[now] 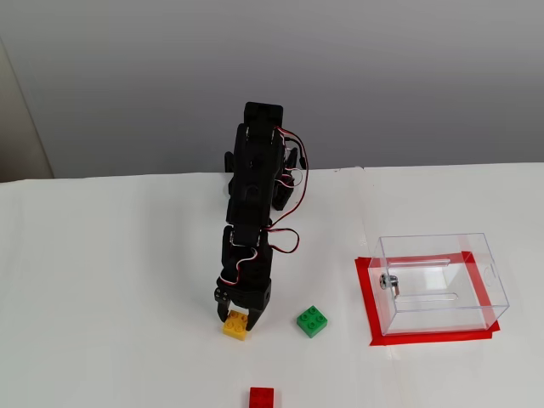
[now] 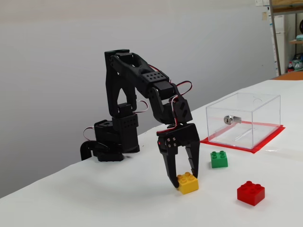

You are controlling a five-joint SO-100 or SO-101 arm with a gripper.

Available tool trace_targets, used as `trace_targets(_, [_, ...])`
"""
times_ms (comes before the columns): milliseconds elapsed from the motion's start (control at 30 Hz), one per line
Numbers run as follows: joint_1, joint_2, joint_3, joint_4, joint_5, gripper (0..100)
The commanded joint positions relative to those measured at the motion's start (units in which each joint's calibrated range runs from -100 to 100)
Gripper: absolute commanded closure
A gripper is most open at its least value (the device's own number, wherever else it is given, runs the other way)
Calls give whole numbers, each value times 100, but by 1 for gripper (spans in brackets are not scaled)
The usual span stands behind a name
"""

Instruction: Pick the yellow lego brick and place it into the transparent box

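The yellow lego brick [image 1: 237, 326] rests on the white table, left of the green brick; it also shows in the other fixed view [image 2: 188, 183]. My gripper [image 1: 239, 319] points straight down over it, with one jaw pressed against each side of the brick [image 2: 183, 179]. The brick's base sits on the table. The transparent box [image 1: 442, 282] stands empty on a red tape rectangle at the right, well away from the gripper. It appears at the right in the other fixed view [image 2: 244, 119], with a small metal fitting on one wall.
A green 2x2 brick [image 1: 312, 320] lies just right of the gripper [image 2: 219, 159]. A red brick [image 1: 262, 398] lies near the front edge [image 2: 251, 193]. The arm's base [image 2: 111, 142] stands at the back of the table.
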Motion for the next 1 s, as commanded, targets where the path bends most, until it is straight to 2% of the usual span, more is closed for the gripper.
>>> trace_targets(0, [-185, -118, -109, 51, -9, 94])
trace_targets(600, [-814, -2383, -190, 1026, -9, 93])
trace_targets(967, [-1753, -3529, -190, 1147, 17, 93])
